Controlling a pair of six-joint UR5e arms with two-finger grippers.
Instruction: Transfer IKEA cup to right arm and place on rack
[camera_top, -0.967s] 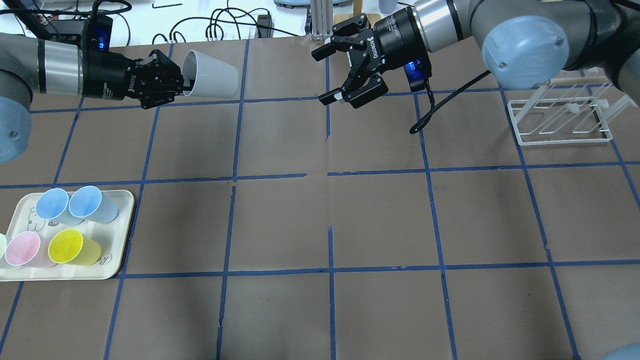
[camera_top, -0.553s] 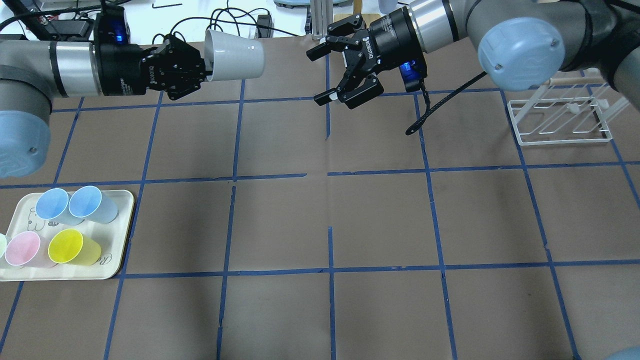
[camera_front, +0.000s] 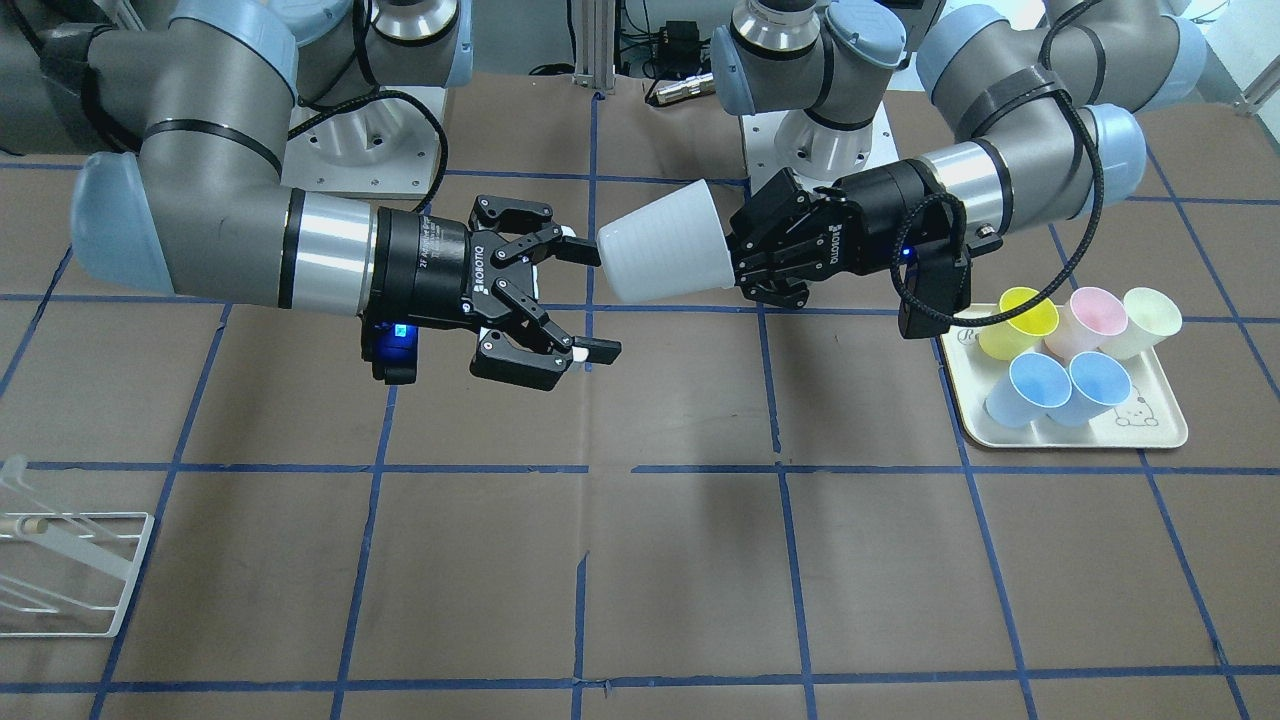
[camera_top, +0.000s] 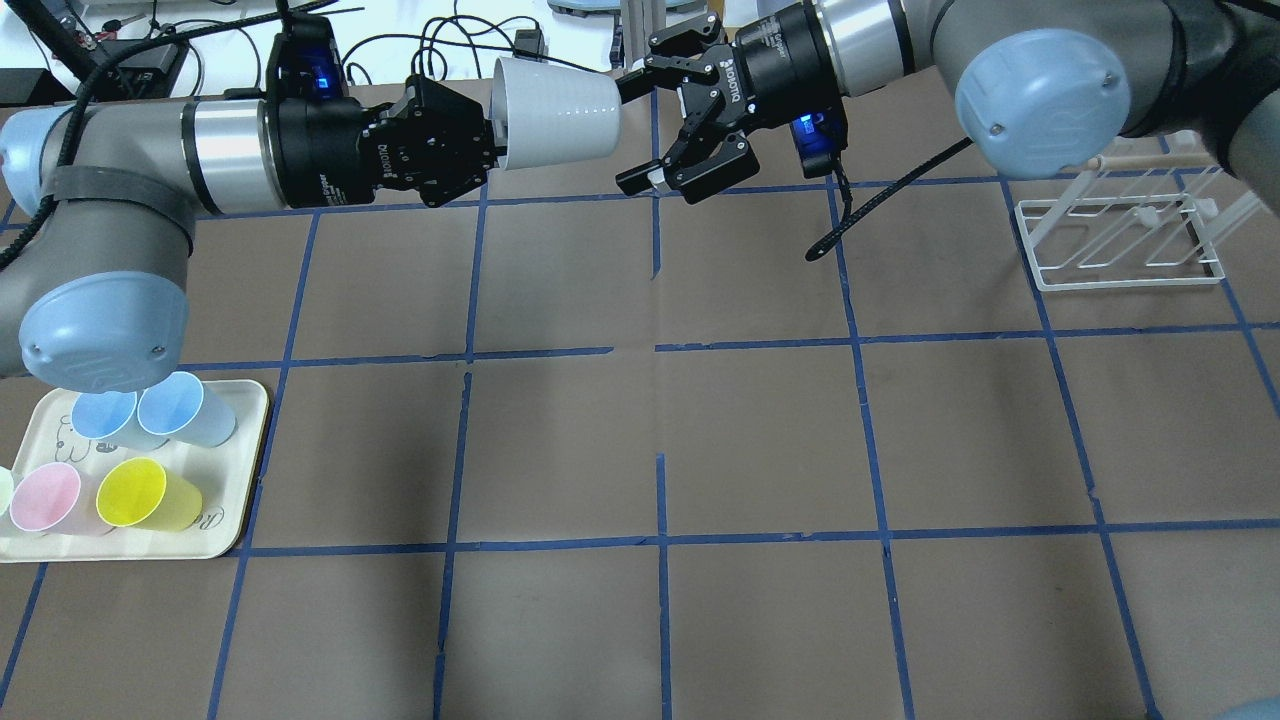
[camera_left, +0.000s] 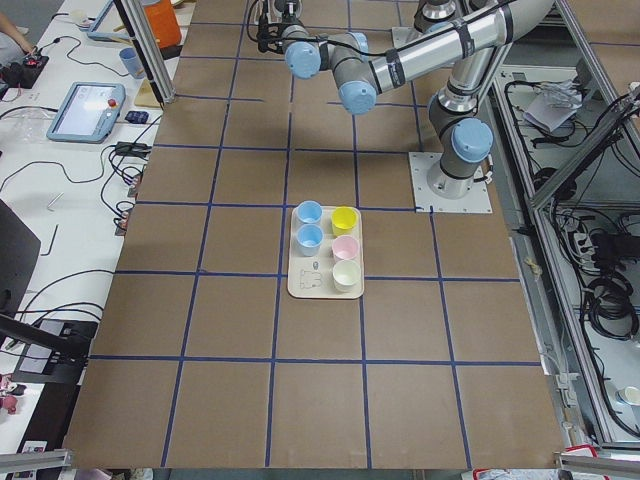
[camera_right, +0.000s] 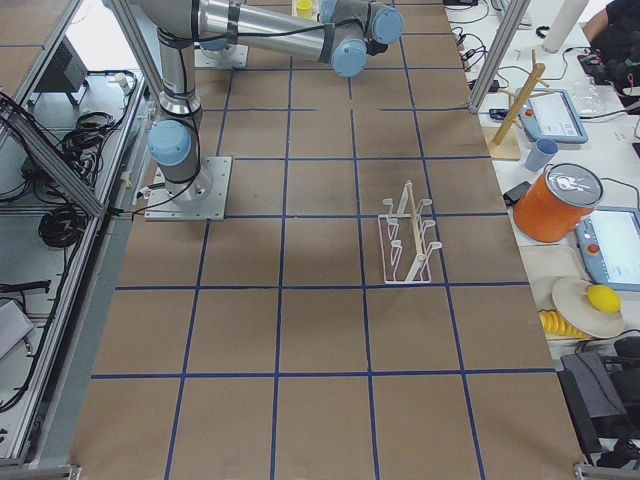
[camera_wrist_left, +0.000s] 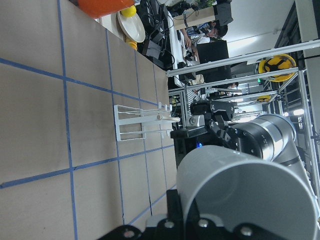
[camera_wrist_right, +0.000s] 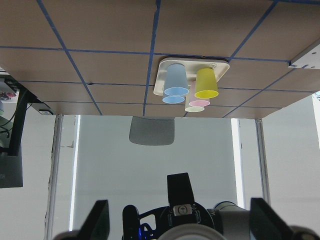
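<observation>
The pale grey IKEA cup lies on its side in the air over the table's far middle. My left gripper is shut on its rim. The cup's base points at my right gripper, which is open. One right fingertip is right at the base, and the cup is not between the fingers. In the front view the cup hangs between the left gripper and the right gripper. The white wire rack stands at the far right, at the near left in the front view.
A cream tray with blue, pink and yellow cups sits at the near left, at the right in the front view. A black strap dangles off the right wrist. Cables and equipment lie beyond the table's far edge.
My left arm has carried the cup to the right, up to the right gripper's fingertips. The right gripper has shifted slightly towards the far edge and stayed open.
</observation>
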